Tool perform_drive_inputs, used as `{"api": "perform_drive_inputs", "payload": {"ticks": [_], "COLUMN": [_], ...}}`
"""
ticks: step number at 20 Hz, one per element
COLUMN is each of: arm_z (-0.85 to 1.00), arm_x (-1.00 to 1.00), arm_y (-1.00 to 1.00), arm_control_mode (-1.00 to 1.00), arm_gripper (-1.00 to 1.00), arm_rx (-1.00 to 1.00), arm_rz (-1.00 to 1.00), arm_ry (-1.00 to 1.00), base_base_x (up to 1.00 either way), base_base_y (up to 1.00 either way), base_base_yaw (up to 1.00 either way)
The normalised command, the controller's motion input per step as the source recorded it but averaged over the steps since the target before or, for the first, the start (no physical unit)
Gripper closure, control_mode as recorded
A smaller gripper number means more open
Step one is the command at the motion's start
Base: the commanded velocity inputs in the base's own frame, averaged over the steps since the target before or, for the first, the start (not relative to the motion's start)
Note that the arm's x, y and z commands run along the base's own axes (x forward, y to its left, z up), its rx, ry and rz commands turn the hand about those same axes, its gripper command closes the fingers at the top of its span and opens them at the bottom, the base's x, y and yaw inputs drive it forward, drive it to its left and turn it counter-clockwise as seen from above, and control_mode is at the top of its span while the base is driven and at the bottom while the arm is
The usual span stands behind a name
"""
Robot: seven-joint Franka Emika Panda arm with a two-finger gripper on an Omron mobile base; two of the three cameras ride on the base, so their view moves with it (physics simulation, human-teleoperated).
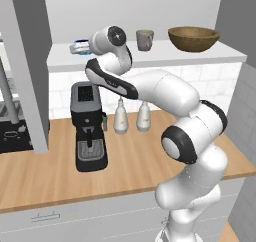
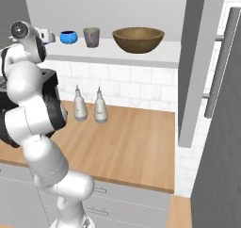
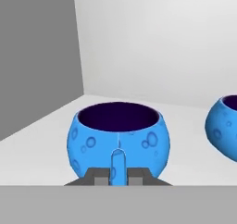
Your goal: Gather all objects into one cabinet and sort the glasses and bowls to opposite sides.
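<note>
Widest on the shelf board (image 2: pixel 155 52): brown wooden bowl (image 2: pixel 138 39), toward the right end. Grey cup (image 2: pixel 91 36) left of it, near mid-shelf. Small blue bowl (image 2: pixel 68 36) further left. At the left end, blue mug (image 3: pixel 120 142), handle pinched between closed gripper (image 3: pixel 118 176) jaws.

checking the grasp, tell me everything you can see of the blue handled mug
The blue handled mug is round-bellied, glossy bright blue with darker ring spots and a dark inside. It stands upright on the white shelf, near the grey side wall. Its thin handle faces the camera, pinched between the shut claw.
</note>
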Motion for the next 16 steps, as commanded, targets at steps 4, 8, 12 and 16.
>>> {"api": "perform_drive_inputs", "payload": {"ticks": [4, 8, 12, 16], "arm_z": [0.00, 0.00, 0.00, 0.00], "arm_x": [0.26, 0.08, 0.00, -0.23], "arm_y": [0.00, 0.00, -0.03, -0.06], "arm_control_mode": [-1.00, -1.00, -1.00, -1.00], "arm_gripper": [1.00, -1.00, -1.00, -1.00], "arm_rx": [0.00, 0.00, 0.00, 0.00], "arm_rz": [0.00, 0.00, 0.00, -0.01], "arm_ry": [0.04, 0.02, 0.00, 0.00], "base_base_x": [0.00, 0.00, 0.00, 0.00], "base_base_y": [0.00, 0.00, 0.00, 0.00], "base_base_yaw": [0.00, 0.00, 0.00, 0.00]}}
